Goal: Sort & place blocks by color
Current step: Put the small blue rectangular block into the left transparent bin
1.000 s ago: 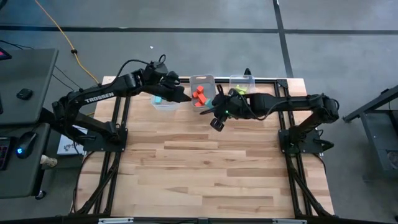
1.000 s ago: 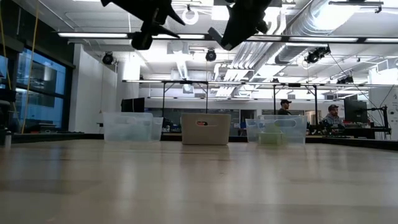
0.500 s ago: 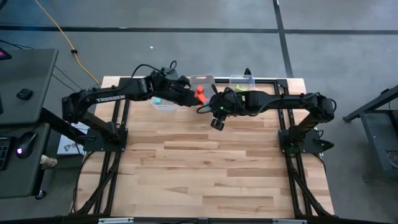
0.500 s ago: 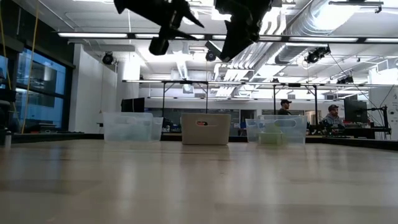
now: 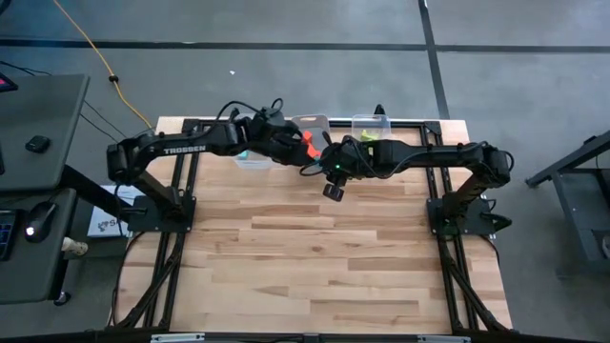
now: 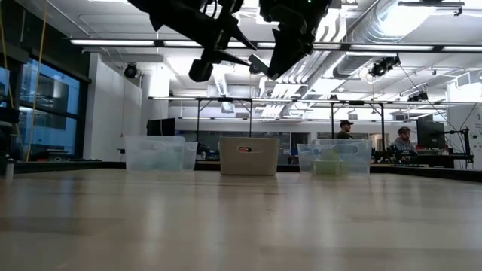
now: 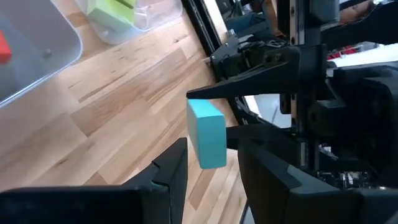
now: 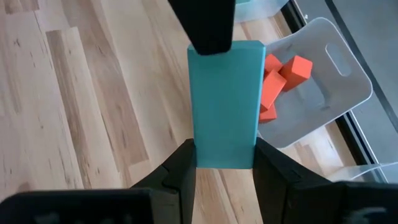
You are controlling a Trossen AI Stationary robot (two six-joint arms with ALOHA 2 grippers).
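Meeting high over the far middle of the bench (image 5: 315, 257), the two arms share one light blue bar (image 8: 225, 102): a handover, by my reading. The right gripper (image 8: 224, 163) has its jaws closed on one end of the bar, and the left gripper (image 7: 212, 163) brackets the other end. Whether its jaws press the bar yet or only flank it, I cannot tell. The blue belongs in the left bin (image 5: 250, 160), on the left arm's side, which would explain passing it across.

From above, the bar is all but hidden by the crowded wrists; the red-orange blocks (image 5: 307, 143) in the middle bin (image 5: 313, 122) and the lime blocks in the right bin (image 5: 374, 122) show. The right wrist view gives the bar's full length, with those red-orange blocks below it. From bench level, both grippers hang well clear of the wood, with two seated people far behind.
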